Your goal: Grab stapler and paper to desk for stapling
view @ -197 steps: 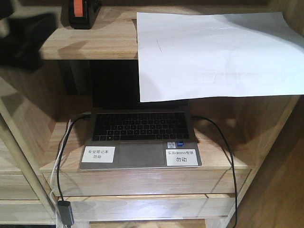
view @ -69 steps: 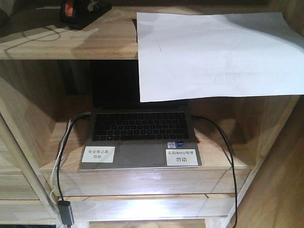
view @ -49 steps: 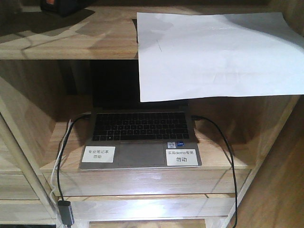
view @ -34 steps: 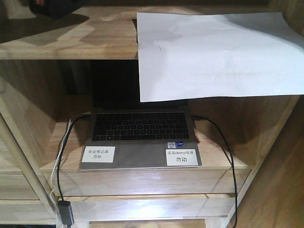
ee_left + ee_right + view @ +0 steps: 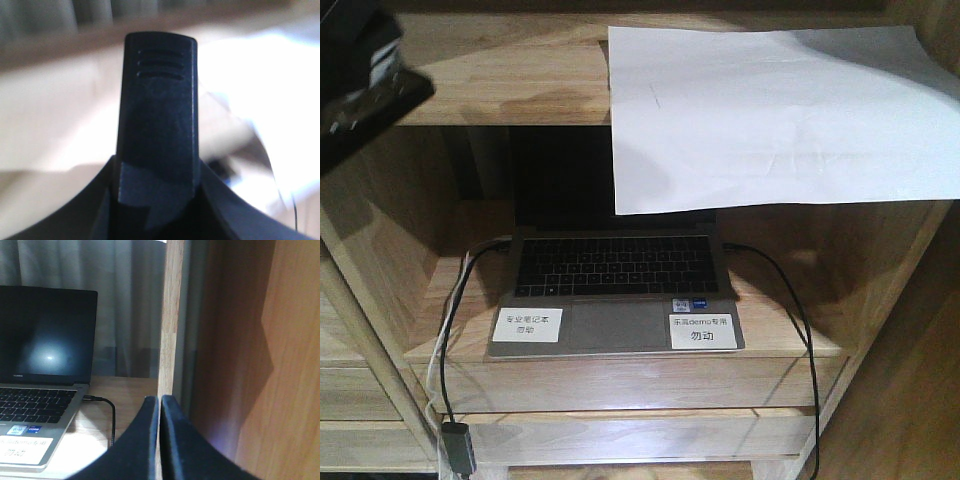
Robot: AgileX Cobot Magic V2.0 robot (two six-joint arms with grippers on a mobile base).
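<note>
Setting: A light-wood shelf unit (image 5: 880, 300) with plank grain stands against grey curtains (image 5: 130, 305).
Paper: The white paper (image 5: 770, 110) lies on the upper shelf (image 5: 520, 80), right of centre. Its front part hangs past the board's edge and covers the upper right of the laptop screen. It is faintly creased, with no print to read.
Stapler: The black stapler (image 5: 157, 100) is held end-up by the left gripper (image 5: 157, 165), with three short grooves near its rounded end. From the front it is the tilted dark shape with silver metal in the upper left corner, overlapping the upper shelf's left end. Whether it touches the wood cannot be told.
Left side: The left gripper is clamped on the stapler, a dark finger against each flank. The wrist view is blurred.
Right side: The right gripper (image 5: 159, 401) is narrow, its fingertips pressed together on nothing. It sits low beside the upright post (image 5: 172, 315), right of the laptop.
Laptop: The laptop (image 5: 615, 290) sits open on the lower shelf (image 5: 790, 340) with its screen dark. The bezel appears to read "HUAWEI".
Writing: The left label (image 5: 528, 323) reads "专业笔记本 勿动" and the right label (image 5: 701, 330) reads "乐高demo专用 勿动". The blue stickers (image 5: 692, 303) are too small to read.
Cables: A right cable (image 5: 800, 330) runs from the laptop's side down past the shelf front. A left cable (image 5: 450, 320) drops to a grey adapter (image 5: 457, 445).
</note>
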